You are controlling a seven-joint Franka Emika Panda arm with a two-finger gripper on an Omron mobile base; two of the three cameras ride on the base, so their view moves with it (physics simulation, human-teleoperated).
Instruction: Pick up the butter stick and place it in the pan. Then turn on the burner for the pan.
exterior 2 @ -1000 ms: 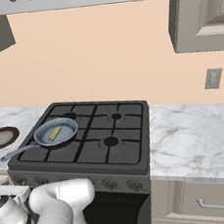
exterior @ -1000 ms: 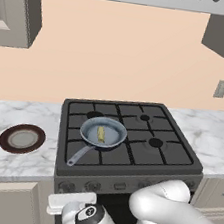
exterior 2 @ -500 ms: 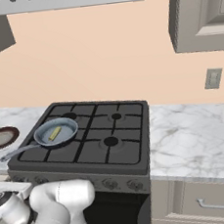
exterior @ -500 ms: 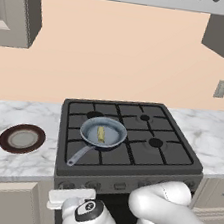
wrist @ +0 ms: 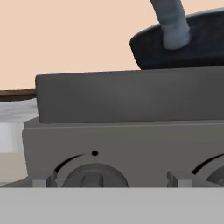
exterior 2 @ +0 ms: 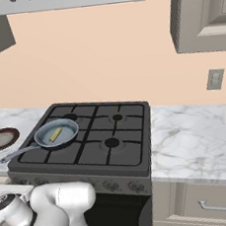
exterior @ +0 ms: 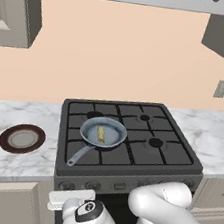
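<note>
Butter (exterior: pixel 101 133) is already in the pan (exterior: pixel 104 132), so you're on the burner step. Gripper (wrist: pixel 111 179) is wide open facing the knob (wrist: pixel 91 175) at 6 o'clock; close in and twist.

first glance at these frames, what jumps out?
The pan sits on the front left burner of the black stove, with the butter stick lying inside it. In the hand view the end effector sits low against the stove front, its finger tips straddling the leftmost knob. A brown-rimmed plate rests on the marble counter left of the stove.
</note>
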